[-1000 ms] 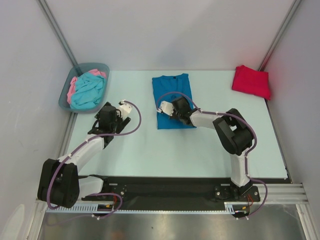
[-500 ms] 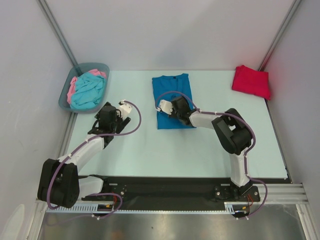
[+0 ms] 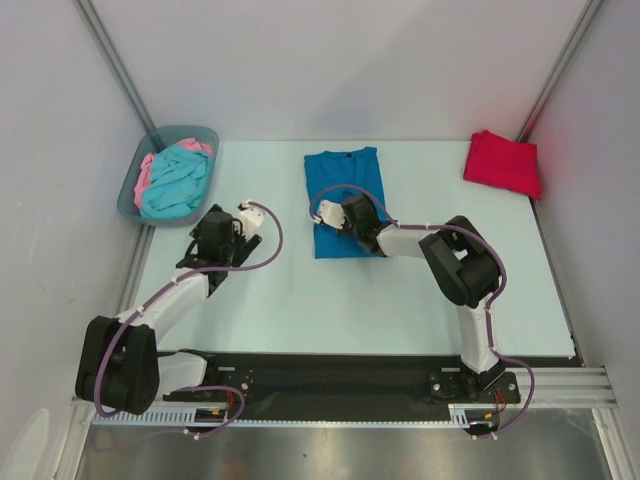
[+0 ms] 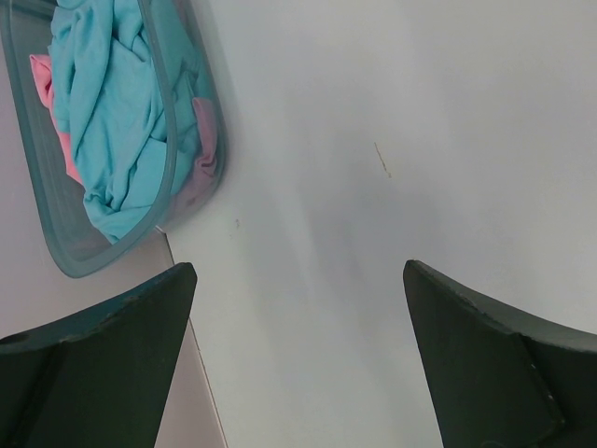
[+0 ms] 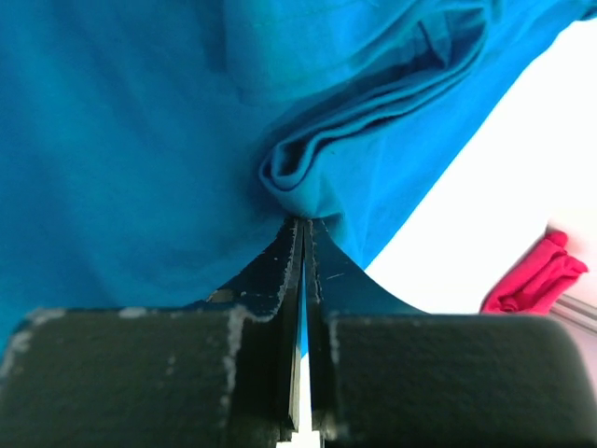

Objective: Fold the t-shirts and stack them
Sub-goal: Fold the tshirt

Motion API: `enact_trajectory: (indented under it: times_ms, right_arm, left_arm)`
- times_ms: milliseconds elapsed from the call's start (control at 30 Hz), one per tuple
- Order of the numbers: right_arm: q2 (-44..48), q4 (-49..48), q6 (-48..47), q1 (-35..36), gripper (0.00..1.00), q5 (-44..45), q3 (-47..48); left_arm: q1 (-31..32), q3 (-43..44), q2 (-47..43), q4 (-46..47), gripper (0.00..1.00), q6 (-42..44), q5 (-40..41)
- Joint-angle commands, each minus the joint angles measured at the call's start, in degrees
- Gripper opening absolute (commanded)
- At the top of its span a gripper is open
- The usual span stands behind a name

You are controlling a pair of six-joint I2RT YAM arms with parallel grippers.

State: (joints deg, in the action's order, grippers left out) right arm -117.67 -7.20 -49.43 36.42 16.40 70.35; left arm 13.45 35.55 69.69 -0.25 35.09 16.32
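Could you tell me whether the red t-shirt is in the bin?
No, the red t-shirt lies at the far right corner of the table, apart from the bin at far left.

Bright, even light — soft shadows.

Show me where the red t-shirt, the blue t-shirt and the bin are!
red t-shirt (image 3: 502, 163): top view, middle of the folded cloth.
blue t-shirt (image 3: 345, 175): top view, flat part just below the collar.
bin (image 3: 186, 129): top view, its far rim.
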Motion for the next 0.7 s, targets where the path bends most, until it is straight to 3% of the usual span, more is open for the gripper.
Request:
enact_trajectory:
  times_ms: [0, 667]
  right_arm:
    - [0.95, -5.36, -1.37, 0.14, 0.00, 2.05, -0.39]
    - [-7.49, -20.74, -9.37, -4.52, 0.00, 11.46, 5.24]
  left_arm:
    - [-0.36, 0.22, 0.18, 1.39, 1.00, 0.51, 0.03]
    - [-0.36, -0.04, 0.18, 1.39, 1.00, 0.50, -0.14]
